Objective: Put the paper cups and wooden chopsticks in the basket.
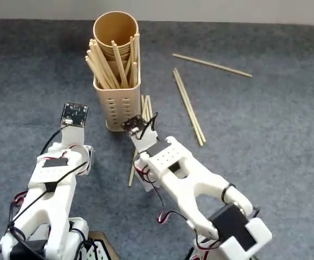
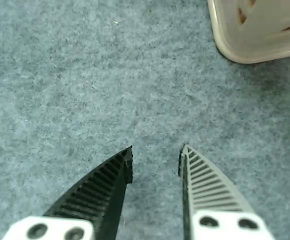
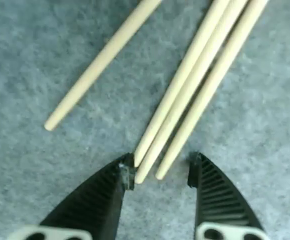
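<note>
A tall beige basket [image 1: 116,105] stands on the grey carpet with stacked paper cups [image 1: 115,30] and several wooden chopsticks [image 1: 105,65] upright in it. My right gripper [image 3: 160,165] is open just right of the basket's foot, and the ends of three loose chopsticks [image 3: 195,85] lie between its fingertips. A single chopstick [image 3: 102,65] lies beside them. My left gripper [image 2: 155,155] is open over bare carpet left of the basket, whose corner [image 2: 260,35] is close by, with nothing between its fingers.
More loose chopsticks lie on the carpet: a pair [image 1: 188,105] right of the basket, a single one [image 1: 211,65] farther back, and one [image 1: 132,170] beside the right arm [image 1: 184,179]. The left arm [image 1: 54,179] stands at the front left.
</note>
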Robot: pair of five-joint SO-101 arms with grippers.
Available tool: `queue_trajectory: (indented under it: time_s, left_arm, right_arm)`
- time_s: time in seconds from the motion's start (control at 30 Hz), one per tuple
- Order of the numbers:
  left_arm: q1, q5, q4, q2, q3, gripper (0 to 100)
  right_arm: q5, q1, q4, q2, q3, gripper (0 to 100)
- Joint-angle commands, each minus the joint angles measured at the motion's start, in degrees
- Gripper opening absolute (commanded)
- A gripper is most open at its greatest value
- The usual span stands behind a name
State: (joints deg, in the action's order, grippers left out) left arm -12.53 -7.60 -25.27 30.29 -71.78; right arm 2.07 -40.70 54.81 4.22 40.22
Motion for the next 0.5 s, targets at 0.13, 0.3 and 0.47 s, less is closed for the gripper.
queue_trajectory:
  time_s: [0.13,0.3,0.47]
  left_arm:
    - [1.01,-0.26,0.79,0.84,0.31,18]
    - [1.01,-0.26,0.79,0.84,0.31,18]
    - [1.01,-0.26,0.79,0.84,0.22,18]
  right_arm:
    - [-0.79,1.98,-0.75,-3.21,-5.23,18.0]
    - [-0.79,2.15,-2.77,-3.30,-4.79,14.3]
    - [-0.88,5.23,-1.01,-3.30,-4.70,1.1]
